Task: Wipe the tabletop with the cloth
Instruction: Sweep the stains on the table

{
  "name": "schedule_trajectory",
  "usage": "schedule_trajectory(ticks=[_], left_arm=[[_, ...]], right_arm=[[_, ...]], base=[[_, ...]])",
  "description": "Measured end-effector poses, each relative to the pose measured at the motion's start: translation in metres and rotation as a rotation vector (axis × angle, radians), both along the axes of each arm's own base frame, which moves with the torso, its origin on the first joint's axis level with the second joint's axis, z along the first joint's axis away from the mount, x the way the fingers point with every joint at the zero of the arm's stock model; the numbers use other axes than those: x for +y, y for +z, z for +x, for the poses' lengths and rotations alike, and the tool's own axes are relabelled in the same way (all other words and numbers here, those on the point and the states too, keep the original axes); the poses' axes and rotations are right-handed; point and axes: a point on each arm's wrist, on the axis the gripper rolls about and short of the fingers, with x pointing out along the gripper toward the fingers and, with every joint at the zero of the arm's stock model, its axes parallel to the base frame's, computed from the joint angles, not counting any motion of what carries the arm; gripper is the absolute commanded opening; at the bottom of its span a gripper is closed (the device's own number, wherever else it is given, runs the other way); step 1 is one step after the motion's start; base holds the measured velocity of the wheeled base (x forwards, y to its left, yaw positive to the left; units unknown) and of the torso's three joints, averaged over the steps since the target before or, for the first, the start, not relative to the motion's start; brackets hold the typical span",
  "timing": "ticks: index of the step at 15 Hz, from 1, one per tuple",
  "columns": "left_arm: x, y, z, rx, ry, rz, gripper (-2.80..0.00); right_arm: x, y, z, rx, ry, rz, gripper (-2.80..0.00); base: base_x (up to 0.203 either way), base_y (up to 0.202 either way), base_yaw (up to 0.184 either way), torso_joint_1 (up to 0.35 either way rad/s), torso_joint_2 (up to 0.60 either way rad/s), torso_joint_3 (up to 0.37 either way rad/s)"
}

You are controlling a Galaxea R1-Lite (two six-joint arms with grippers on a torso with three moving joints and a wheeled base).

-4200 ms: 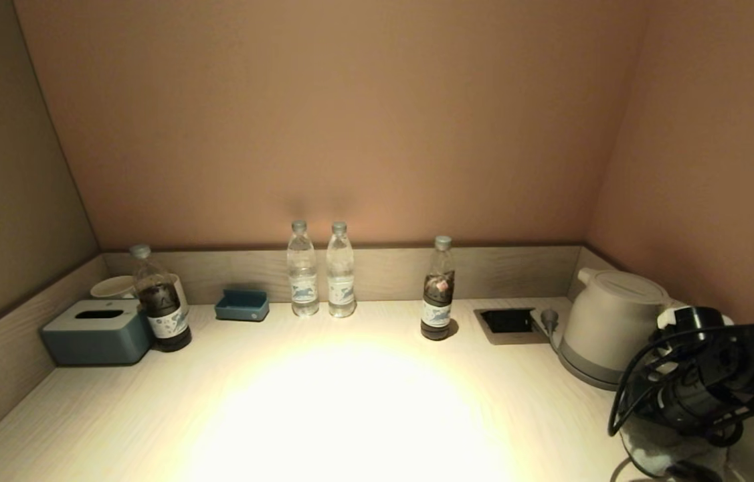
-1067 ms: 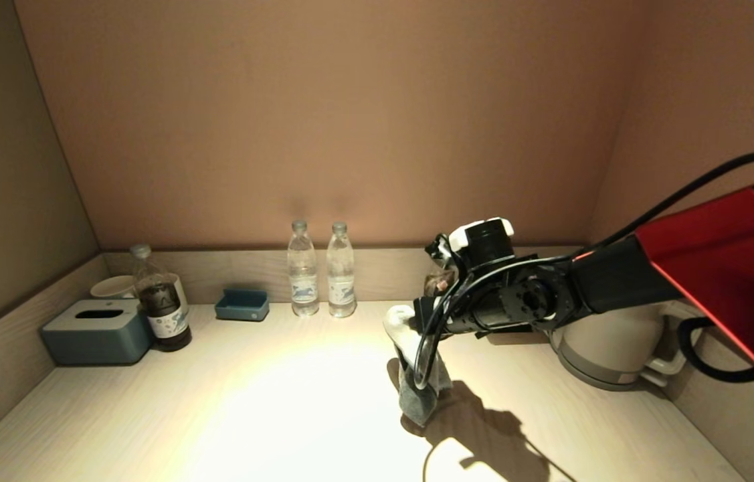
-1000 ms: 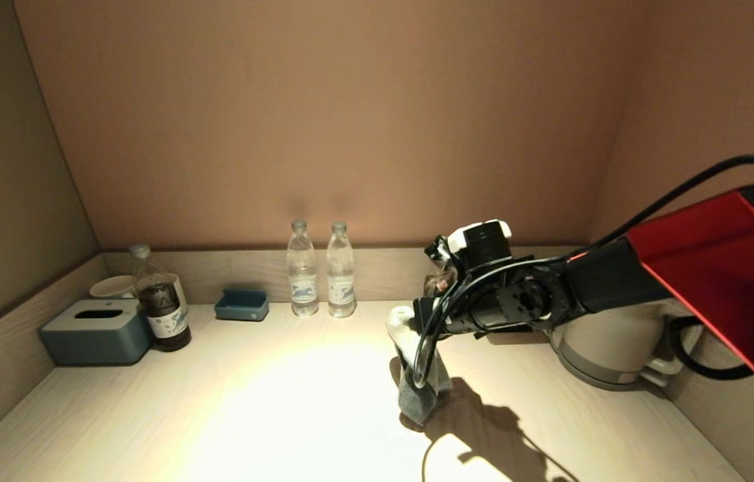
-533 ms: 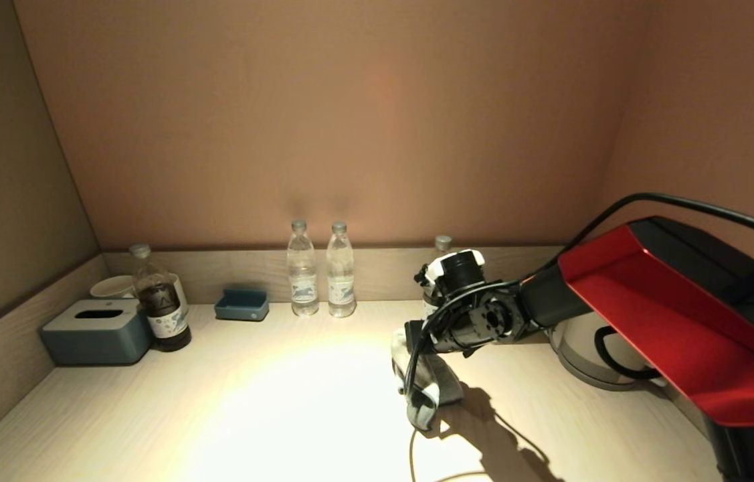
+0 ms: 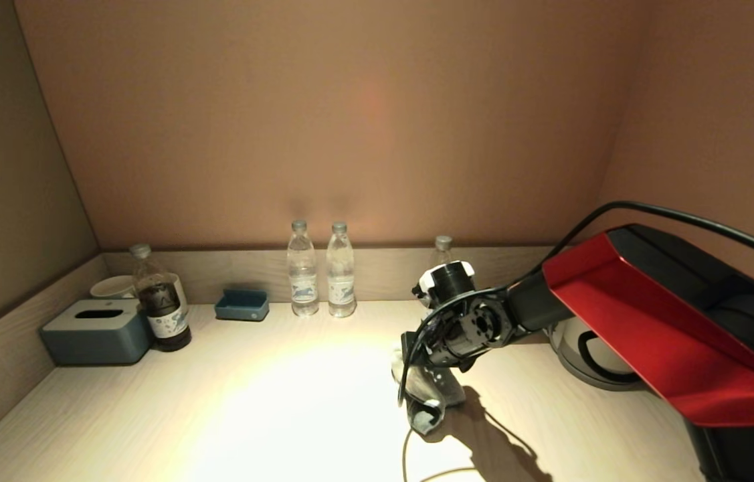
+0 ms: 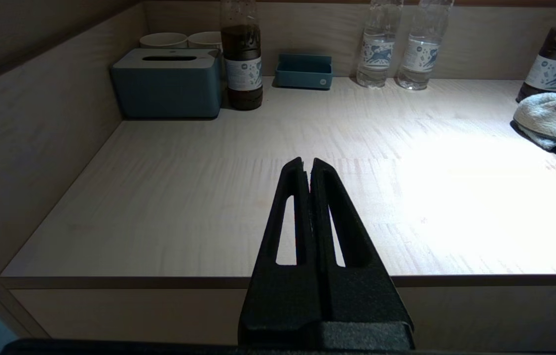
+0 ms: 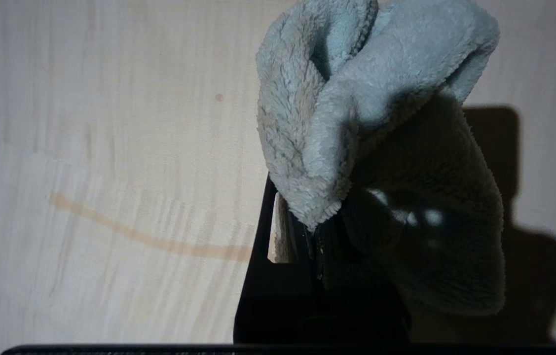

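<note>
Fleecy cloth (image 7: 356, 123) sits pinched in the right gripper (image 7: 315, 236); only its wrist view shows a streak (image 7: 149, 236).

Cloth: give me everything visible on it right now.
The cloth is a pale blue-grey fleecy towel, soft and thick-piled, bunched into folds rather than spread flat. The right gripper is shut on one bunched edge, and the rest drapes down from it. In the head view its lower end lies on the tabletop near the middle, in front of the dark bottle at the back and left of the kettle. A thin brownish streak marks the wood beside it.
</note>
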Motion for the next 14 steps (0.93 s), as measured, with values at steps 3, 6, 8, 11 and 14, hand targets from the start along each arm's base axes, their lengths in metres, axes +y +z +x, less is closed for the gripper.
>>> schedule_trajectory(ticks=[3,6,8,11,14], left_arm=[[0.0,0.0,0.0,0.0,0.0,0.0,-2.8],[0.0,0.0,0.0,0.0,0.0,0.0,-2.8],[0.0,0.0,0.0,0.0,0.0,0.0,-2.8],[0.0,0.0,0.0,0.0,0.0,0.0,-2.8],[0.0,0.0,0.0,0.0,0.0,0.0,-2.8]], right_arm=[[0.002,0.001,-0.006,0.045,0.001,-0.009,-2.8],[0.015,0.007,-0.022,0.099,0.032,-0.017,-2.8],[0.023,0.01,-0.035,0.145,0.06,-0.036,-2.8],[0.034,0.01,-0.059,0.214,0.111,-0.076,-2.8],[0.035,0.015,-0.085,0.255,0.155,-0.109,-2.8]], base=[[0.0,0.0,0.0,0.0,0.0,0.0],[0.0,0.0,0.0,0.0,0.0,0.0],[0.0,0.0,0.0,0.0,0.0,0.0],[0.0,0.0,0.0,0.0,0.0,0.0],[0.0,0.0,0.0,0.0,0.0,0.0]])
